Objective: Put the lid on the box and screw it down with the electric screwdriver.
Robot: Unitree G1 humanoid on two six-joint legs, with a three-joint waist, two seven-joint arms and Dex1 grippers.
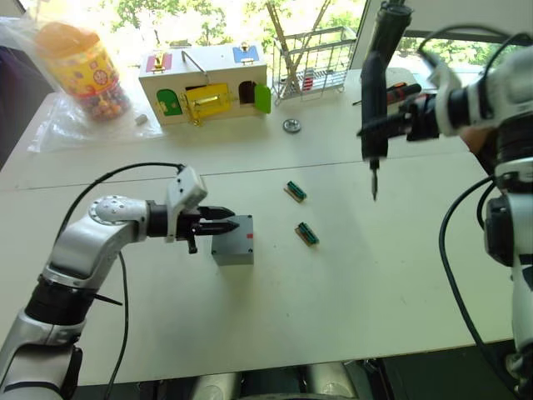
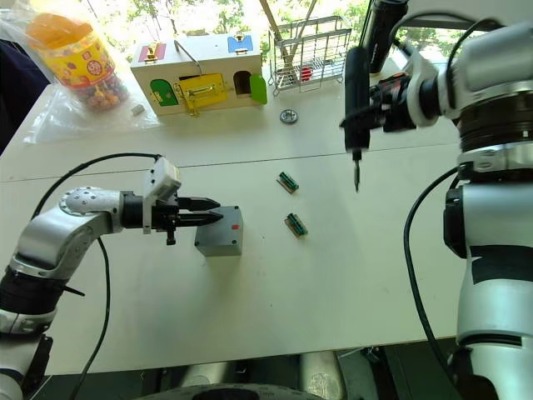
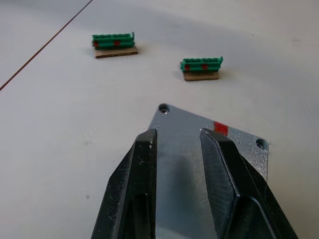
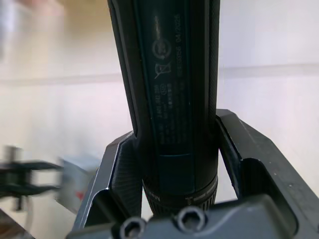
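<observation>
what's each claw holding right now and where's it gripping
Right claw grips the electric screwdriver around its body. Left claw holds nothing, fingers over the box.

A white table (image 1: 350, 283) fills the frame, a seam crossing it left to right. At centre-left stands the grey box (image 1: 234, 241), two green connectors (image 1: 301, 212) to its right. Along the top: candy jar (image 1: 80, 65) on plastic, wooden box (image 1: 204, 83), wire rack (image 1: 312, 62), round metal part (image 1: 291, 126).

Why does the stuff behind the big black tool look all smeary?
In the right wrist view the camera is moving fast along with the electric screwdriver, so the table, box and left gripper behind it blur. In the left wrist view the box top reflects the black fingers. In the eye views the windows glare white.
</observation>
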